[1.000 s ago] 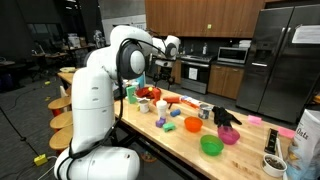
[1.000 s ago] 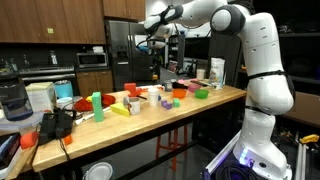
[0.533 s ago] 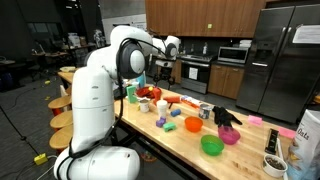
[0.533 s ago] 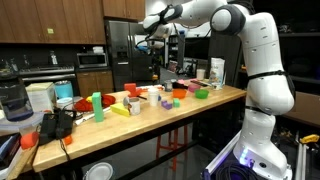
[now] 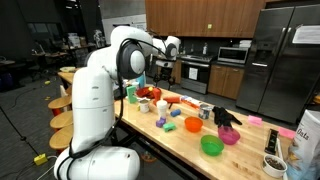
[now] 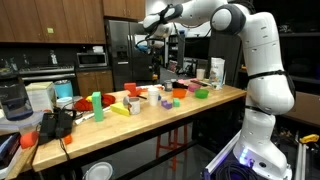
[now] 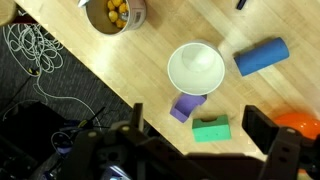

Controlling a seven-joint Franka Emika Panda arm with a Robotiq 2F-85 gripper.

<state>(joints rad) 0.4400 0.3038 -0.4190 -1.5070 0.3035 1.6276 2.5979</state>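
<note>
My gripper [image 7: 198, 120] hangs open high above a wooden table [image 7: 110, 75], with nothing between its dark fingers [image 7: 134, 122]. Directly below the gap lies a green block [image 7: 210, 130], with a purple block [image 7: 186, 107] close to its upper left. A white cup [image 7: 196, 68] stands just beyond them, and a blue cylinder [image 7: 261, 56] lies to its right. An orange bowl [image 7: 301, 122] shows at the right edge. In both exterior views the gripper [image 5: 163, 67] [image 6: 150, 40] is well above the white cup [image 5: 161, 106] [image 6: 152, 95] and touches nothing.
A metal can [image 7: 118, 12] of yellow pieces stands near the table's edge; white cable [image 7: 28, 52] lies on the floor beside it. The table also carries a green bowl [image 5: 211, 145], pink bowl [image 5: 229, 135], black object [image 5: 225, 117], tall green block [image 6: 97, 101] and yellow block [image 6: 118, 109].
</note>
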